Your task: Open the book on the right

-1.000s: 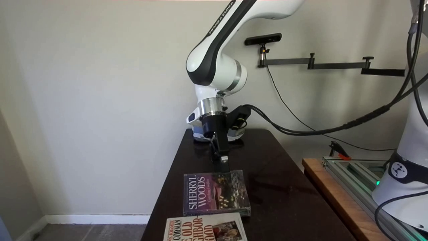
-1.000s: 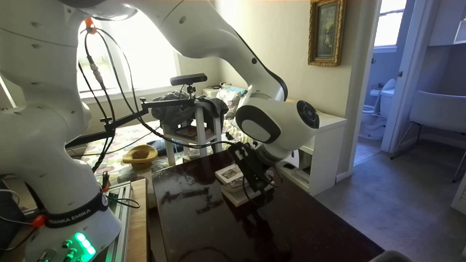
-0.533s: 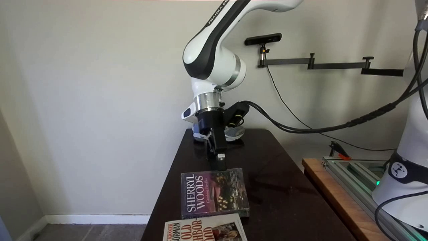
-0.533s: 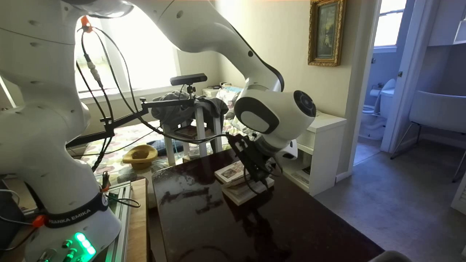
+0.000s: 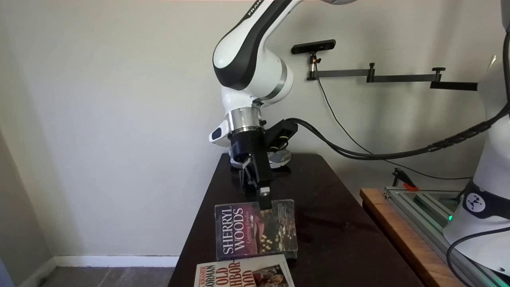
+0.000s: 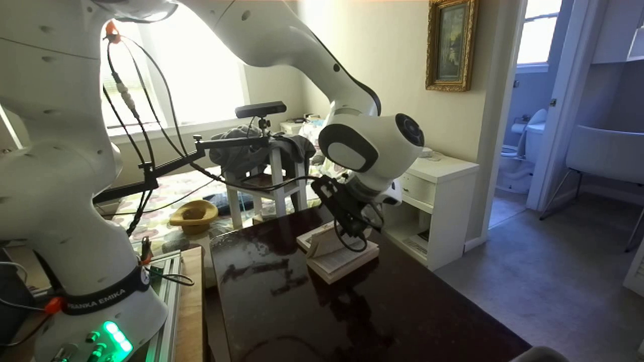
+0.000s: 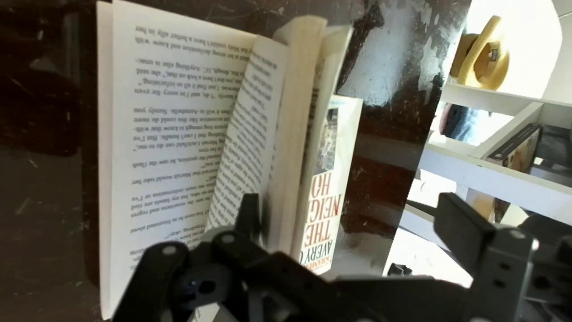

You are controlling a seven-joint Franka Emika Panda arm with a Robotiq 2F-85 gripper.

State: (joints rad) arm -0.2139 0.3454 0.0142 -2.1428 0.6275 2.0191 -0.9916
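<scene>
Sherryl Woods paperback [image 6: 339, 260]: one, lying open on the dark brown table [image 6: 427, 311], at 6 o'clock in both exterior views; its dark maroon picture cover [image 5: 255, 233] shows in an exterior view, the small lettering beside the author's name hard to read.
Printed pages [image 7: 178, 112]: two show, near 10 o'clock in the wrist view, type upside down, lower ends partly hidden behind the gripper [image 7: 348, 201].
Raised sheaf [image 7: 298, 129]: one thick block of leaves, tilted up from the spread, near 12 o'clock in the wrist view.
Fingers [image 7: 248, 217]: two, parted wide, at 7 and 4 o'clock in the wrist view, the sheaf loose between them; whether the 7 o'clock one touches paper, I cannot tell.
Cream-covered book [image 5: 244, 273]: one, at 6 o'clock from the paperback in an exterior view, cut off by the bottom edge; in the wrist view partly behind the sheaf, red THE, NEIG and HO legible.
Franka arm [image 5: 251, 52]: one, cut off at the top in both exterior views.
Straw-coloured hat [image 7: 482, 67]: one, at 2 o'clock in the wrist view.
</scene>
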